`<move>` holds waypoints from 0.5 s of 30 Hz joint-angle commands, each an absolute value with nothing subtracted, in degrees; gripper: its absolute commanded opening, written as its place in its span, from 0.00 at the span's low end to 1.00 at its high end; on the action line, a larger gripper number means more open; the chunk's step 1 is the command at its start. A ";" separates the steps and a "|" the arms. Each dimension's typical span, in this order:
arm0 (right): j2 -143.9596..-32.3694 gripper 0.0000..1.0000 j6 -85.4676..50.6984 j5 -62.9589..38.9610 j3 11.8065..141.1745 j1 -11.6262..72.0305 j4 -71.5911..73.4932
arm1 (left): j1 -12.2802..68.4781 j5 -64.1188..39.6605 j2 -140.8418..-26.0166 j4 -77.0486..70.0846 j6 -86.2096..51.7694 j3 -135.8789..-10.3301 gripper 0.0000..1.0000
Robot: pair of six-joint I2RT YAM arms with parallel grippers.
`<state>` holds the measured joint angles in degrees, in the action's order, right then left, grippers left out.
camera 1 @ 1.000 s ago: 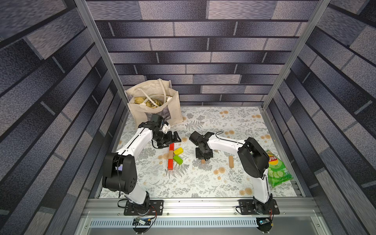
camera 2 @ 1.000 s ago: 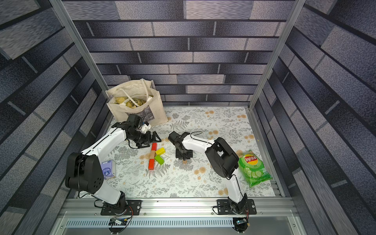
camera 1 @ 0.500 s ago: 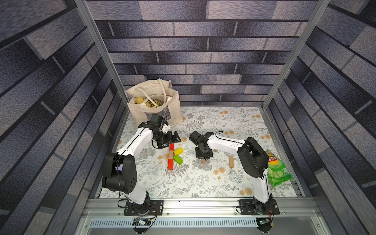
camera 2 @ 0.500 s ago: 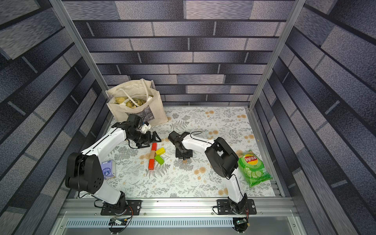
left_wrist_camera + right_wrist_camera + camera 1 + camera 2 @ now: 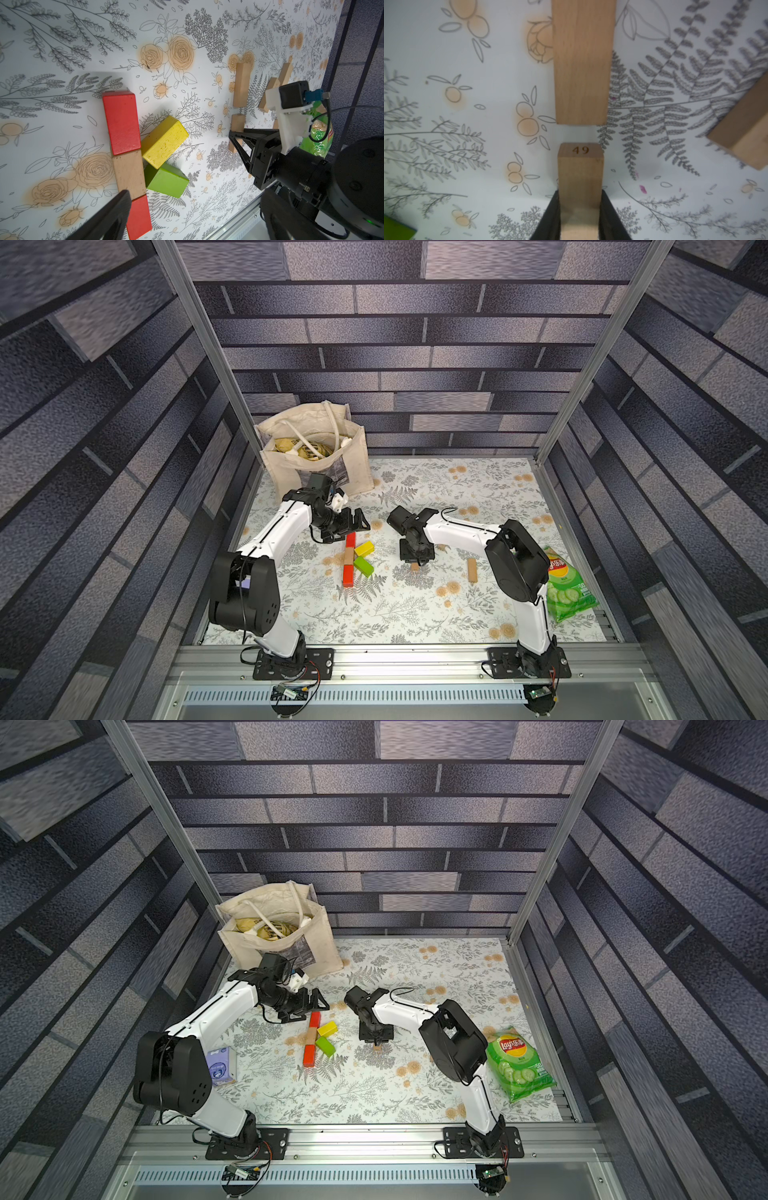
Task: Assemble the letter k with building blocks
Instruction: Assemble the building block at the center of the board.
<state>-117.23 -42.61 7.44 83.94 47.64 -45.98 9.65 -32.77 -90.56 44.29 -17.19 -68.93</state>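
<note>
Right gripper [image 5: 580,195] pinching block 49 [image 5: 580,166]
We lose its near end out of frame; left gripper [image 5: 358,521] gapes, both fingers showing by the k [image 5: 128,172].

A beige canvas tote bag [image 5: 286,477] stands just beyond the left gripper [image 5: 360,522]; a purple tissue pack [image 5: 222,1065] lies well this side of it, leftward. A green Lay's chip bag [image 5: 567,591] lies well right of the right gripper [image 5: 415,562].
</note>
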 commanded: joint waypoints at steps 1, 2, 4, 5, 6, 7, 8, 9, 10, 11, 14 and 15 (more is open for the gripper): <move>-118.90 0.24 -43.08 8.06 85.58 47.03 -45.74 | 9.14 -33.57 -89.46 44.39 -16.88 -68.25 1.00; -119.00 0.24 -43.03 8.24 85.77 47.16 -45.86 | 9.05 -33.57 -89.42 44.40 -16.88 -68.36 1.00; -119.09 0.25 -42.98 8.38 85.96 46.96 -45.96 | 9.05 -33.53 -89.46 44.41 -16.88 -68.29 1.00; -119.10 0.24 -42.98 8.67 86.04 46.92 -46.01 | 9.05 -33.57 -89.47 44.43 -16.88 -68.29 1.00; -119.14 0.24 -42.99 8.64 86.13 46.93 -45.90 | 9.05 -33.57 -89.47 44.41 -16.88 -68.30 1.00; -119.18 0.24 -42.90 8.59 86.27 46.84 -45.90 | 9.05 -33.57 -89.47 44.40 -16.88 -68.29 1.00; -119.18 0.24 -42.89 8.66 86.31 46.85 -45.96 | 9.05 -33.64 -89.55 44.39 -16.88 -68.29 1.00; -119.27 0.24 -42.84 8.67 86.31 46.85 -46.09 | 9.05 -33.60 -89.49 44.33 -16.88 -68.29 1.00; -119.25 0.24 -42.80 8.73 86.32 46.72 -46.19 | 9.01 -33.66 -89.50 44.34 -16.87 -68.29 1.00; -119.27 0.24 -42.85 8.93 86.31 46.69 -46.22 | 9.03 -33.66 -89.56 44.33 -16.87 -68.29 1.00; -119.27 0.24 -42.81 9.05 86.18 46.54 -46.14 | 9.01 -33.64 -89.61 44.30 -16.88 -68.38 1.00; -119.26 0.24 -42.80 9.05 86.13 46.52 -46.08 | 9.02 -33.66 -89.65 44.29 -16.88 -68.38 1.00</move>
<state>-117.99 -42.61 7.51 85.14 47.22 -45.98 9.32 -32.77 -90.56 44.29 -17.19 -68.93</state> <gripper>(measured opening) 0.295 0.997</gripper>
